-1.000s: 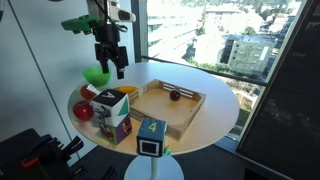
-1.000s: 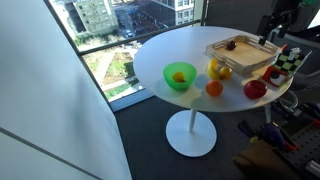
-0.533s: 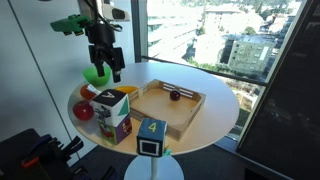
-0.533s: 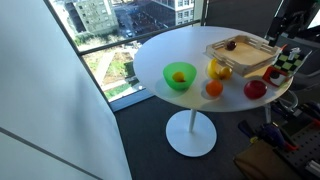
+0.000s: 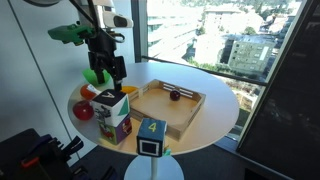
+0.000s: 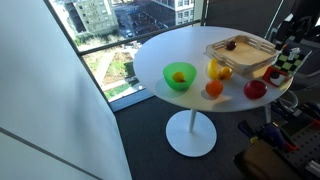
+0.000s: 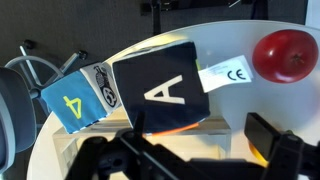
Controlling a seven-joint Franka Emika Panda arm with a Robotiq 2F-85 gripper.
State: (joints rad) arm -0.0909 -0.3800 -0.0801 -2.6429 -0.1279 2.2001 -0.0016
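While the wrist view reads a white A on the black face of the lettered cube (image 7: 165, 92), an exterior view gives its white sides, stacked on another block beside the red apple (image 5: 83, 111) at the table's edge. Just above hangs the gripper (image 5: 110, 78), jaws apart and empty.

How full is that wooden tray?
Almost empty: the wooden tray holds only one small dark red fruit; the rest of its floor is bare.
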